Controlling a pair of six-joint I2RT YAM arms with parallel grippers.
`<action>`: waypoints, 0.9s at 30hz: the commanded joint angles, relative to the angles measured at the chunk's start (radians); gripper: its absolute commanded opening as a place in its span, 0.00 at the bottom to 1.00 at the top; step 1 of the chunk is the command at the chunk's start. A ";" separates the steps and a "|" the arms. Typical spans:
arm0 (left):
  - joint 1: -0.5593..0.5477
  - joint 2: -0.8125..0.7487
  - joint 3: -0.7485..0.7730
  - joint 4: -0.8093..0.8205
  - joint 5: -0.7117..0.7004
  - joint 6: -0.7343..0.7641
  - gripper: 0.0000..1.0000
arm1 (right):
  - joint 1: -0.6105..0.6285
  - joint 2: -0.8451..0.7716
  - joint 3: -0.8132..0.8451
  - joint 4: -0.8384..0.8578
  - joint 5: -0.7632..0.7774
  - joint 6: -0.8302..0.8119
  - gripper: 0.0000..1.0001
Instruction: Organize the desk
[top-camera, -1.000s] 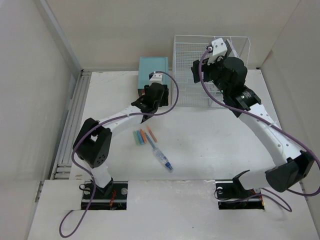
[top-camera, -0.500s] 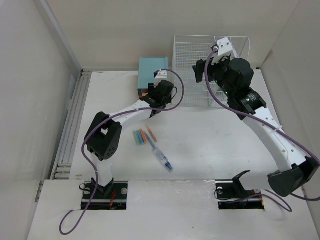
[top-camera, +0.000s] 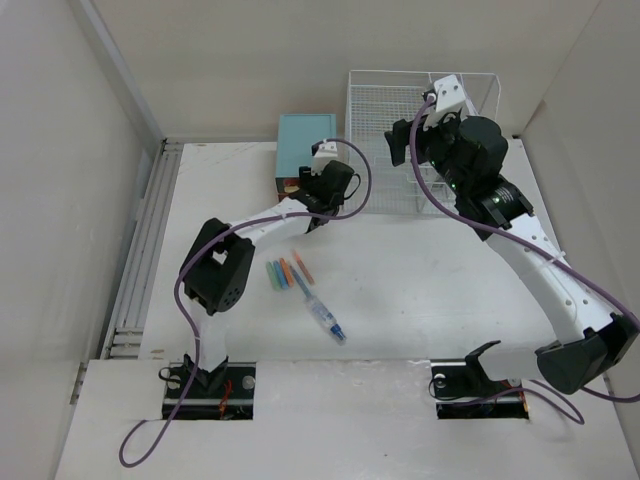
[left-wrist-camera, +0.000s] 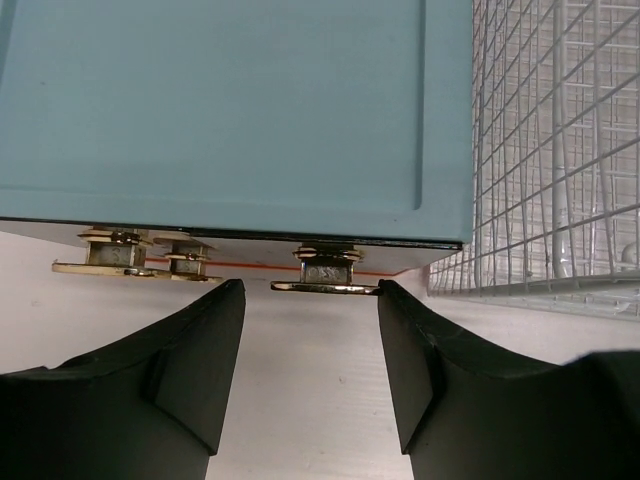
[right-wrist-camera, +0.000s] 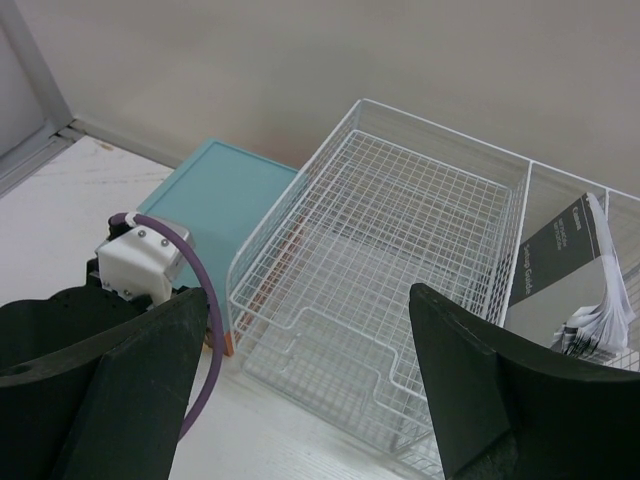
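The left hand (left-wrist-camera: 307, 310) is open, its two dark fingers spread level well above the white tabletop (left-wrist-camera: 300, 400). Straight ahead of the gap, close to the fingertips and a little toward the right finger, sits a small brass pull (left-wrist-camera: 325, 287). The pull lies flat with its long axis crosswise, parallel to the low front edge of the teal drawer box (left-wrist-camera: 230, 110) it belongs to. The white wire-mesh rack (left-wrist-camera: 550, 150) stands just beside the box on the right. The right hand (right-wrist-camera: 310, 300), also open and holding nothing, hangs high over that rack, so the left hand is plainly nearer the pull. Judging from this, a short straight reach forward and a squeeze would catch it. The tabletop lies beneath both hands, with loose coloured pens (top-camera: 288, 272) near its middle.
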 joint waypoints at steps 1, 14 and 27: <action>0.003 -0.011 0.037 -0.003 -0.038 -0.009 0.53 | -0.003 -0.034 -0.003 0.040 -0.010 0.019 0.86; 0.003 0.020 0.046 0.007 -0.090 -0.040 0.38 | -0.003 -0.034 -0.012 0.040 -0.019 0.019 0.86; -0.044 -0.093 -0.139 0.056 -0.108 -0.129 0.33 | -0.003 -0.025 -0.012 0.040 -0.029 0.029 0.86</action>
